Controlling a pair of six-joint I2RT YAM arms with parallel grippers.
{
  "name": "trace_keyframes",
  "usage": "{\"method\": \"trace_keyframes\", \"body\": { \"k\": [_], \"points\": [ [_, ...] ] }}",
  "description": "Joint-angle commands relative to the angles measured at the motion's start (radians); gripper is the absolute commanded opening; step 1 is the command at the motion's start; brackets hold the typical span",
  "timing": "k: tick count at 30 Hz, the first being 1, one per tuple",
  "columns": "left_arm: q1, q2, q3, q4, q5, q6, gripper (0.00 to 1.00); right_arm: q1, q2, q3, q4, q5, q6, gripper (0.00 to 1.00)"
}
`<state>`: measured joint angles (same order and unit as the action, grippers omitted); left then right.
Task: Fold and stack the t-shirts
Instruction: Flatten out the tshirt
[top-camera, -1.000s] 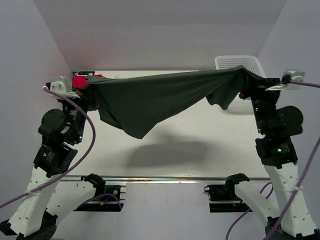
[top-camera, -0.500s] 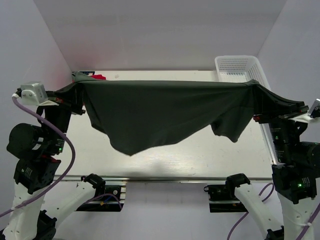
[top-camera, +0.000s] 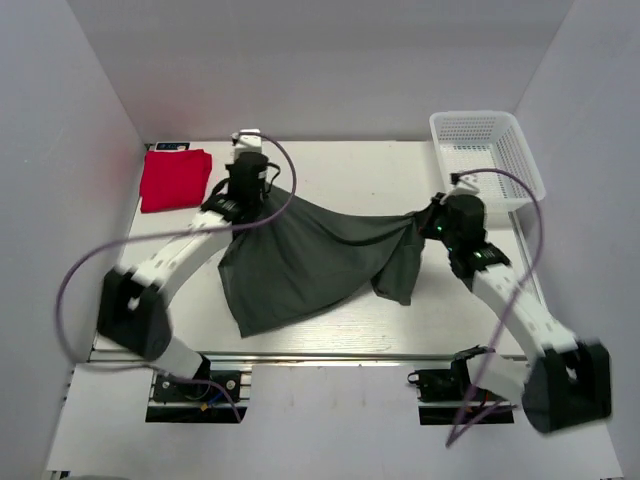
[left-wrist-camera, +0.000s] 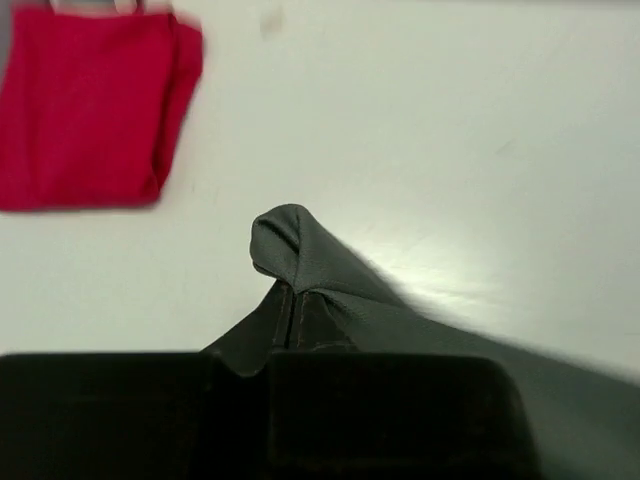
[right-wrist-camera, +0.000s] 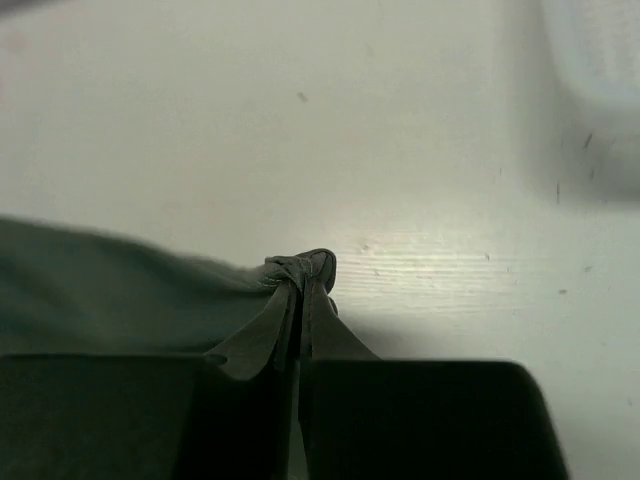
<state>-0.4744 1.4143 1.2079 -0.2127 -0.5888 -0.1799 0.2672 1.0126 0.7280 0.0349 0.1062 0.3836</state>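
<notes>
**Dark shirt strung between both arms across the table**

Top view: the dark grey-green t-shirt (top-camera: 300, 260) runs left to right across mid-table, its top edge slack and its body sagging toward the near edge. The left gripper (top-camera: 240, 205) and right gripper (top-camera: 428, 222) each pinch an end. A folded red t-shirt (top-camera: 175, 178) lies at the far left corner, apart from it. A white mesh basket (top-camera: 487, 150) sits far right. The pale table (top-camera: 350, 170) is boxed by plain white walls (top-camera: 330, 60).

Left wrist: the left gripper (left-wrist-camera: 287, 335) is clamped on a bunched peak of dark cloth (left-wrist-camera: 300, 260), the red t-shirt (left-wrist-camera: 90, 110) beyond.

Right wrist: the right gripper (right-wrist-camera: 298, 330) is closed on a knot of dark cloth (right-wrist-camera: 120, 290).
</notes>
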Motion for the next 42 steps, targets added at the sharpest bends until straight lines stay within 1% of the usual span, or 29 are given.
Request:
{"method": "trace_keyframes", "body": {
  "k": [1,2,3,4,5,6,7,9,10,13,16,17,18,19,20,21,22,23,26,28,29,31,33,36,37,39,40,41,42],
  "points": [
    [0.071,0.194,0.068,-0.013,-0.054,-0.039,0.05,-0.014,0.221,0.034,0.119,0.05,0.011,0.0],
    [0.086,0.336,0.12,-0.084,-0.043,-0.055,0.23,-0.017,0.274,0.057,0.091,0.081,0.009,0.0],
    [0.097,0.4,0.231,-0.123,-0.052,-0.081,0.32,-0.022,0.41,0.123,0.038,0.087,0.012,0.09],
    [0.118,0.454,0.284,-0.157,-0.028,-0.081,0.48,-0.025,0.449,0.195,-0.014,0.082,-0.001,0.19],
    [0.129,0.501,0.379,-0.212,-0.011,-0.081,0.9,-0.032,0.484,0.262,-0.033,0.082,-0.014,0.29],
    [0.138,0.565,0.413,-0.226,0.022,-0.081,1.0,-0.031,0.516,0.287,-0.08,0.076,-0.017,0.51],
    [0.152,0.583,0.439,-0.235,0.043,-0.09,1.0,-0.033,0.581,0.341,-0.099,0.07,-0.022,0.6],
    [0.161,0.595,0.473,-0.246,0.072,-0.09,1.0,-0.036,0.606,0.363,-0.119,0.067,-0.022,0.75],
    [0.161,0.585,0.482,-0.246,0.072,-0.09,1.0,-0.036,0.61,0.37,-0.141,0.072,-0.019,0.9],
    [0.171,0.537,0.452,-0.257,0.112,-0.09,1.0,-0.037,0.574,0.357,-0.165,0.075,-0.017,0.9],
    [0.171,0.421,0.357,-0.278,0.164,-0.127,1.0,-0.034,0.471,0.33,-0.202,0.078,0.0,0.9],
    [0.171,0.382,0.285,-0.278,0.208,-0.139,1.0,-0.037,0.451,0.309,-0.211,0.076,0.004,0.9],
    [0.162,0.305,0.242,-0.278,0.234,-0.15,1.0,-0.036,0.434,0.283,-0.222,0.075,0.024,0.9],
    [0.161,0.263,0.149,-0.278,0.262,-0.179,1.0,-0.034,0.363,0.271,-0.239,0.075,0.037,0.9],
    [0.148,0.221,0.098,-0.278,0.303,-0.191,1.0,-0.034,0.342,0.22,-0.243,0.064,0.061,0.9],
    [0.148,0.136,0.049,-0.265,0.316,-0.205,1.0,-0.033,0.324,0.205,-0.251,0.063,0.073,0.9],
    [0.148,0.094,-0.049,-0.264,0.334,-0.219,1.0,-0.036,0.275,0.186,-0.259,0.056,0.087,0.9],
    [0.139,0.056,-0.1,-0.255,0.387,-0.251,1.0,-0.036,0.235,0.135,-0.277,0.05,0.1,0.9],
    [0.138,-0.07,-0.29,-0.255,0.447,-0.326,1.0,-0.034,0.131,0.065,-0.291,0.0,0.124,0.9],
    [0.129,-0.113,-0.403,-0.278,0.501,-0.358,1.0,-0.036,0.107,0.021,-0.317,-0.011,0.145,0.9],
    [0.129,-0.151,-0.438,-0.287,0.518,-0.395,1.0,-0.034,0.068,0.016,-0.335,-0.013,0.159,0.9],
    [0.109,-0.19,-0.529,-0.298,0.562,-0.426,1.0,-0.034,0.06,-0.007,-0.366,-0.026,0.175,0.9],
    [0.096,-0.248,-0.576,-0.323,0.563,-0.466,1.0,-0.031,0.034,-0.033,-0.394,-0.048,0.181,0.9],
    [0.07,-0.279,-0.659,-0.378,0.529,-0.492,1.0,-0.033,0.023,-0.074,-0.405,-0.077,0.187,0.9],
    [0.059,-0.29,-0.668,-0.398,0.499,-0.492,0.97,-0.033,0.023,-0.081,-0.408,-0.076,0.187,0.9],
    [0.05,-0.29,-0.698,-0.432,0.489,-0.503,0.94,-0.034,0.029,-0.102,-0.403,-0.074,0.186,0.9],
    [0.04,-0.29,-0.709,-0.422,0.489,-0.503,0.91,-0.033,0.027,-0.107,-0.394,-0.074,0.184,0.9],
    [0.04,-0.29,-0.722,-0.389,0.504,-0.503,0.85,-0.034,0.027,-0.116,-0.392,-0.074,0.179,0.9],
    [0.031,-0.29,-0.734,-0.373,0.515,-0.503,0.82,-0.033,0.037,-0.121,-0.386,-0.077,0.182,0.9]
  ]
}}
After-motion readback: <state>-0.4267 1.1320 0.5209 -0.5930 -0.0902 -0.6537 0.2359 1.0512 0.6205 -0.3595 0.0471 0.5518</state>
